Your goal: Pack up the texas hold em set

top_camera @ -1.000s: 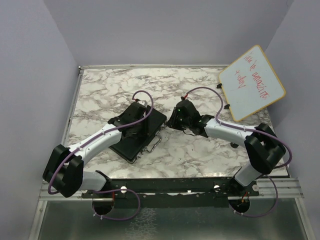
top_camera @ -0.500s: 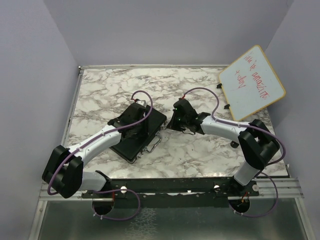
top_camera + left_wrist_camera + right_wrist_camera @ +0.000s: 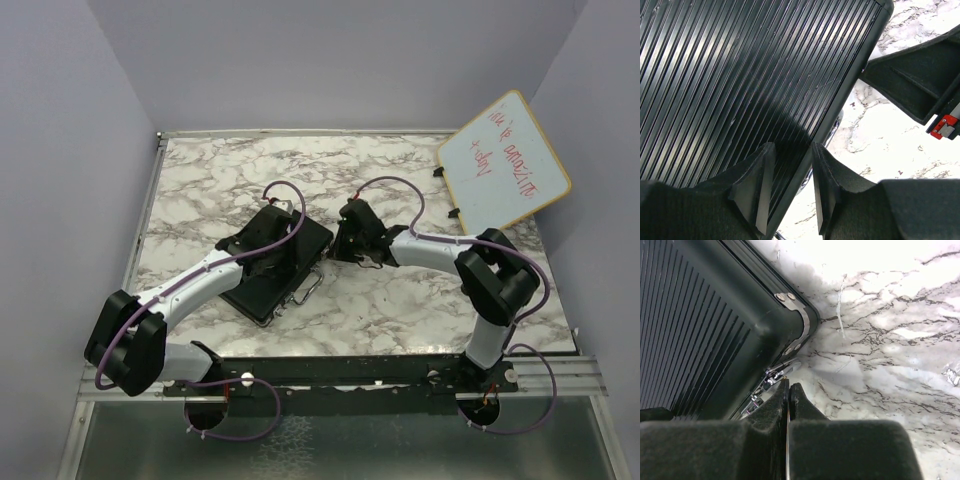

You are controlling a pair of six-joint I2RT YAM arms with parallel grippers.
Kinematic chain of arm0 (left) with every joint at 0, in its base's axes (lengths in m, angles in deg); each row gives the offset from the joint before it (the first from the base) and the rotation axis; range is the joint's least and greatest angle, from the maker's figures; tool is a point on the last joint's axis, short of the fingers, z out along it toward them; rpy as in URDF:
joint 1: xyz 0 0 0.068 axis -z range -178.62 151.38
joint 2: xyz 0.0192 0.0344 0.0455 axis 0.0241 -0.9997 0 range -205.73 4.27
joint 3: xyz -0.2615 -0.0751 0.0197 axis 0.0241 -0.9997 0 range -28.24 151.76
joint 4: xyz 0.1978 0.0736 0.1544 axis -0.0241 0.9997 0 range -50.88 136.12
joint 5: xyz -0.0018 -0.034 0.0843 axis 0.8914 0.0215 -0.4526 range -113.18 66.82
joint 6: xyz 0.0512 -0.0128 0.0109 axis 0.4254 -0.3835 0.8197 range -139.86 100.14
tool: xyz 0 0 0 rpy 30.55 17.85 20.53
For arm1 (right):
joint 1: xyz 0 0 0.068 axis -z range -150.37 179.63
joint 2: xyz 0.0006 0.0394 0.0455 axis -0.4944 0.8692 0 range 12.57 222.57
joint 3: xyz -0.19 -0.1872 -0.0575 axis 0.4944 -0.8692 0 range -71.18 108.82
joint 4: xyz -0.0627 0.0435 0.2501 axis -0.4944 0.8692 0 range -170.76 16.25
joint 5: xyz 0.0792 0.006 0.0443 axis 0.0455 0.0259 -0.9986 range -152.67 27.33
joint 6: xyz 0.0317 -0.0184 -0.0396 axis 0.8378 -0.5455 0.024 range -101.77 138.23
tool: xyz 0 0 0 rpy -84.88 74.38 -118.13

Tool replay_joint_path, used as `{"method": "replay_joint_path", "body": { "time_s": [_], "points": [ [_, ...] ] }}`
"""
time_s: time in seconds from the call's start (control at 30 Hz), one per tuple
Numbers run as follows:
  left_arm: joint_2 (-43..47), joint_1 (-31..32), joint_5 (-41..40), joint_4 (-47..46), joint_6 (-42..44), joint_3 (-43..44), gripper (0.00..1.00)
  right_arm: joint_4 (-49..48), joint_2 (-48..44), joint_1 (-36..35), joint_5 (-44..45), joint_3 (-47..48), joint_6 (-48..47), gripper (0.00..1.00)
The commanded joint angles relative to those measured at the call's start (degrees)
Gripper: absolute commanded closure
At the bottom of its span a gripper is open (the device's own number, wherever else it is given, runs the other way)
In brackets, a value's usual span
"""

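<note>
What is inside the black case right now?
Nothing inside can be seen. The case is closed and shows only its ribbed lid, with the left gripper above it, jaws apart. Whatever it holds is covered by that lid.

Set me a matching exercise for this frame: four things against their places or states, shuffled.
Things:
1 case
2 whiteboard
3 left gripper
4 right gripper

States:
A jaws shut, beside the case's corner
B closed, flat on the table
C jaws apart, over the case's ribbed top
D tilted, at the far right

Pairs: 1-B, 2-D, 3-C, 4-A
</note>
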Motion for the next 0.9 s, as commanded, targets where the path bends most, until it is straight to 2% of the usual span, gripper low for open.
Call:
{"method": "replay_joint_path", "body": {
  "time_s": [0.0, 0.17, 0.23, 0.3, 0.4, 0.47, 0.63, 0.73, 0.87],
  "points": [
    [-2.6, 0.5, 0.7, 6.9, 0.0, -2.2, 0.58, -5.3, -0.8, 0.3, 1.1, 0.7, -2.9, 1.0],
    [0.4, 0.5, -0.8, 7.5, -0.8, -2.0, 0.58, -3.9, -7.6, 0.3, 1.0, -3.7, -2.7, 0.99],
    [2.1, 0.5, -2.5, 8.3, -1.7, -1.9, 0.53, -4.4, -10.5, 0.2, -2.6, -6.1, -3.5, 0.97],
    [4.0, 0.5, -5.7, 10.4, -3.6, -1.3, 0.44, -5.5, -12.8, -0.8, -6.7, -8.0, -4.1, 0.87],
    [7.6, 0.5, -9.5, 13.4, -5.6, -1.0, 0.41, -5.6, -15.0, -3.6, -10.3, -8.9, -3.9, 0.72],
    [10.5, 0.5, -10.8, 15.1, -6.9, -1.1, 0.4, -5.6, -15.7, -6.1, -11.4, -8.6, -3.5, 0.67],
    [14.5, 0.5, -8.0, 18.6, -10.4, -2.7, 0.5, -8.5, -13.7, -11.4, -15.2, -7.4, -0.2, 0.66],
    [15.5, 0.6, -6.0, 20.3, -11.7, -4.5, 0.57, -9.3, -11.0, -14.4, -15.9, -5.1, 1.0, 0.69],
    [15.5, 0.6, -5.0, 20.9, -12.2, -6.1, 0.61, -11.3, -8.1, -16.4, -17.8, -4.0, 2.3, 0.74]
  ]
}}
